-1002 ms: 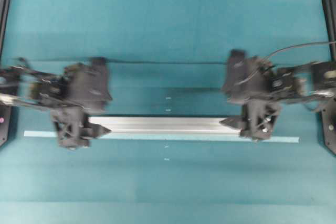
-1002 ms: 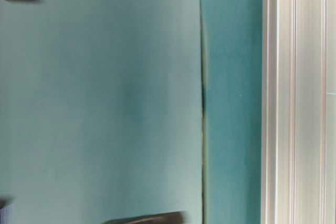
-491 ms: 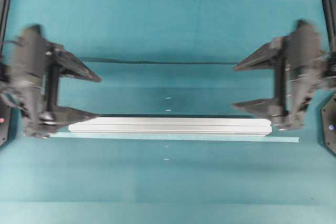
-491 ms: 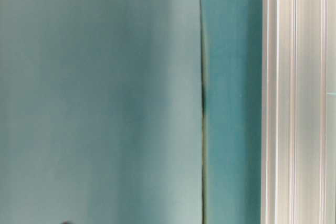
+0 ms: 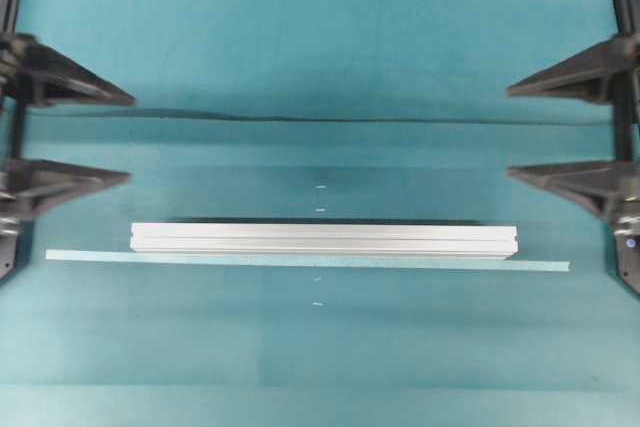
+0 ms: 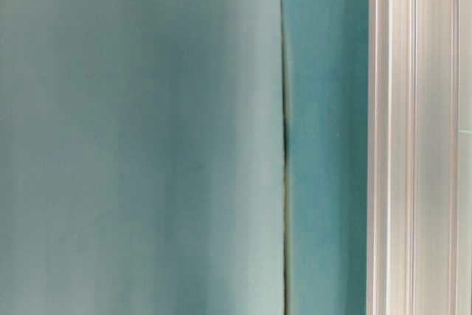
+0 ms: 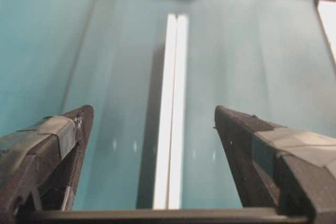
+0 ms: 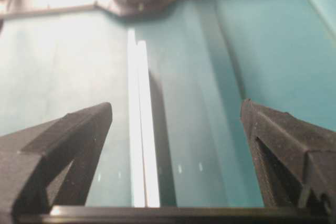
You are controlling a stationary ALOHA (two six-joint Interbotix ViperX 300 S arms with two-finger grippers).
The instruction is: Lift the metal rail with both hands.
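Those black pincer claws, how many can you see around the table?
2. The left gripper is at the table's left edge, the right gripper at its right edge, both open and clear of the metal rail between them.

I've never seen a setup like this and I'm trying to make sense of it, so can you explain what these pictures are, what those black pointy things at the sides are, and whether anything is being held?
This is a two-armed robot at a teal table. The black pointed shapes are its two-fingered grippers: the left gripper at the left edge of the overhead picture and the right gripper at the right edge. Both are wide open and hold nothing.

One picture looks straight down on the table. One sits low at table level and shows mostly cloth, with a metal surface along its right edge. The other two come from cameras on the wrists, each looking out between that gripper's own fingers.

On the table lies the metal rail, a long grooved silver bar, untouched. Beside it lies a thin pale strip, and small white marks sit near the middle.
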